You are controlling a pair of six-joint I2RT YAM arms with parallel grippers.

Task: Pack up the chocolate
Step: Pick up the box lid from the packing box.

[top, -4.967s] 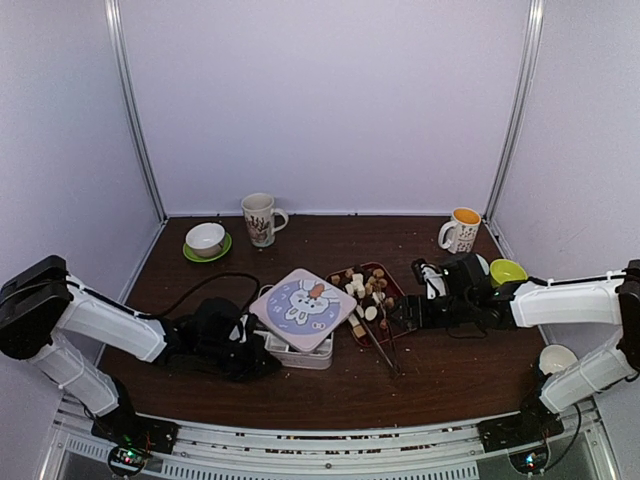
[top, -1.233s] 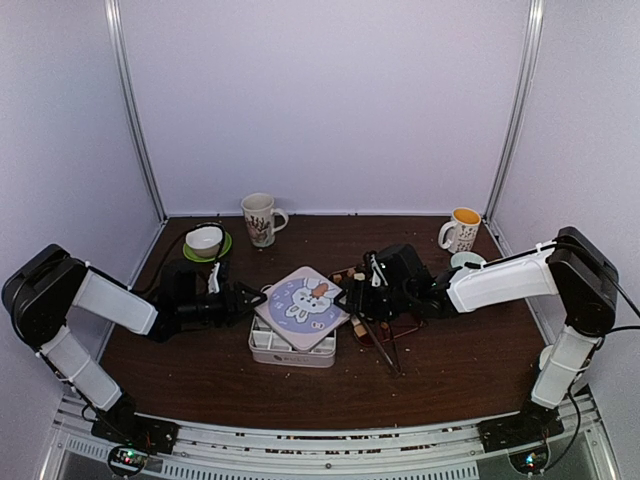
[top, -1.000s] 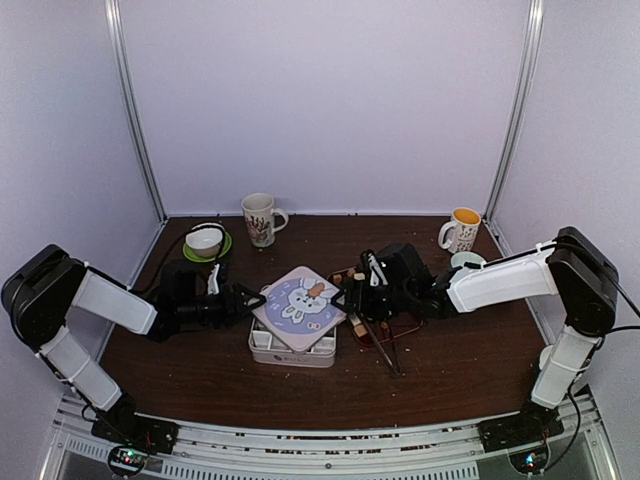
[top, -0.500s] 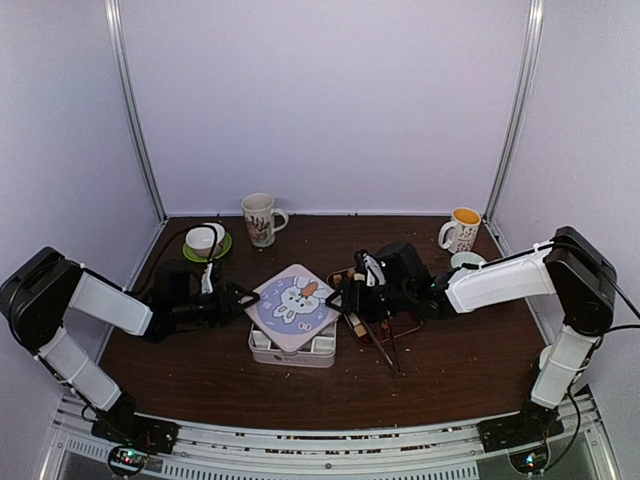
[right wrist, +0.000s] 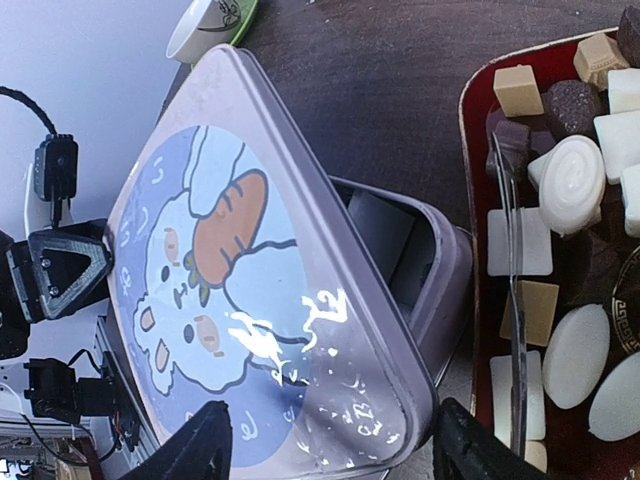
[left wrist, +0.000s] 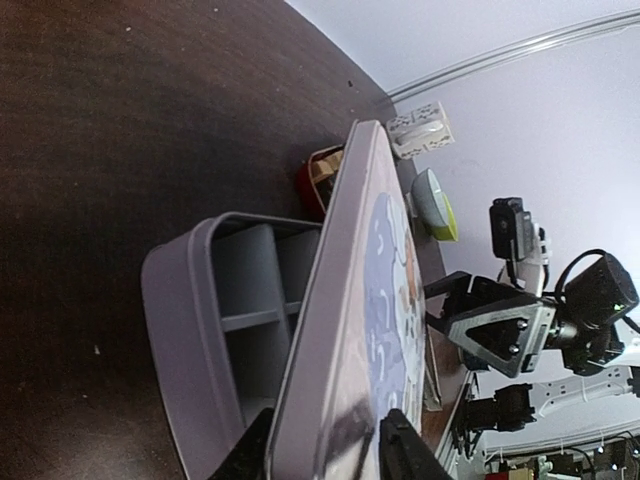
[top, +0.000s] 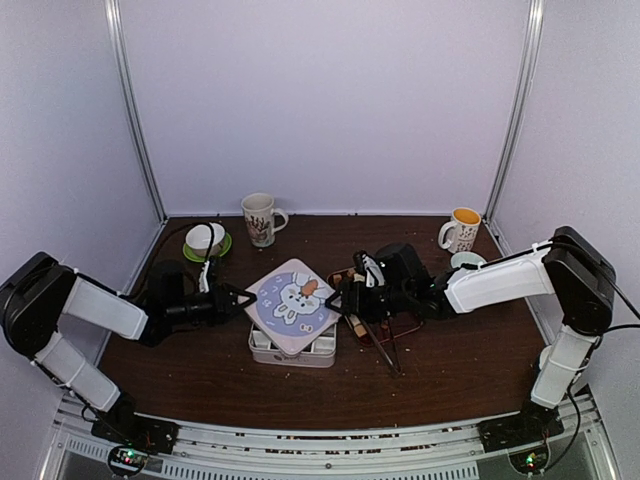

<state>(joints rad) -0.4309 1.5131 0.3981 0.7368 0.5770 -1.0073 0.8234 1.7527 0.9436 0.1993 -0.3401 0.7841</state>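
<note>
You're clamping both grippers, left (top: 237,300) & right (top: 334,300), on lid (top: 291,305) edges between them, tilting over box (top: 293,346).

The overhead camera looks down from behind my bases. Both my wrist cameras sit close, facing each other across the lavender square lid with the rabbit picture (top: 291,301) (left wrist: 345,330) (right wrist: 250,280), which all three views share.

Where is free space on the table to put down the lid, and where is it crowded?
Bare table lies in front of the box and behind the lid. Right of the box is crowded: chocolate tray and tongs.
</note>
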